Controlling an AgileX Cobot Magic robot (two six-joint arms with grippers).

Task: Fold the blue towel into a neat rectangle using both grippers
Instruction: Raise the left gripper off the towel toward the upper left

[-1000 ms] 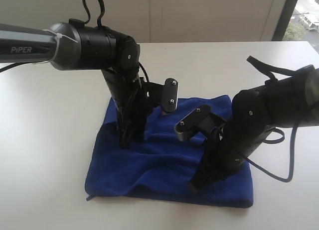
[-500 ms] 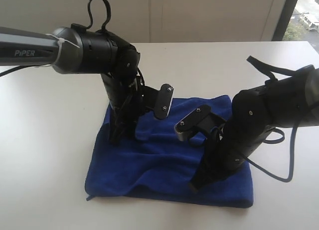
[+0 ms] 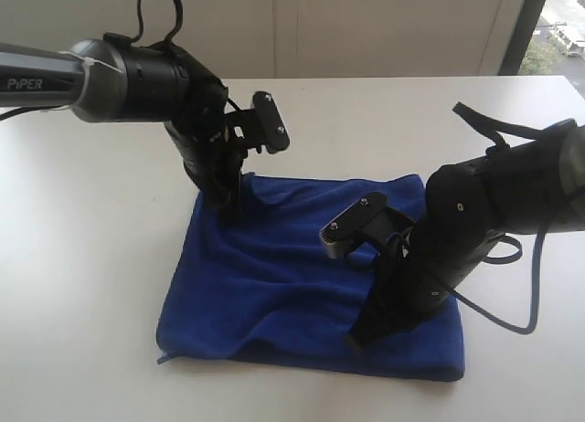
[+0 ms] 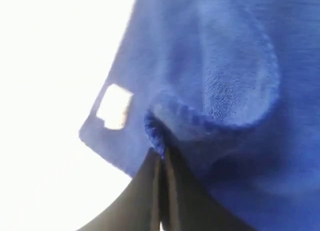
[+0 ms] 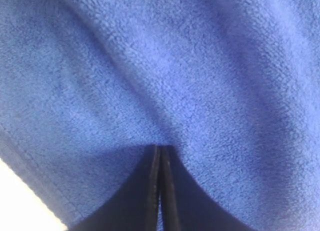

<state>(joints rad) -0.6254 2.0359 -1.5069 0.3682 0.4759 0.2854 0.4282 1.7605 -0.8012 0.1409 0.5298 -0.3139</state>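
Note:
The blue towel [image 3: 274, 290] lies spread on the white table [image 3: 82, 258], rumpled along its far side. My left gripper [image 3: 225, 206] stands at the towel's far left corner. In the left wrist view this left gripper [image 4: 161, 152] is shut, with a rolled hem of the towel [image 4: 225, 66] pinched at its tips, next to a small white label [image 4: 114, 107]. My right gripper [image 3: 358, 340] points down onto the towel's near right part. In the right wrist view this right gripper [image 5: 161, 148] is shut, its tips pressed against the flat towel [image 5: 175, 66] with no cloth seen between them.
Bare white tabletop surrounds the towel on all sides, and a wall runs behind it. A window [image 3: 559, 29] shows at the far right. Black cables loop off both arms.
My left gripper has moved from the towel's left middle back to its far left corner and closed on the hem there. The right arm has not moved.

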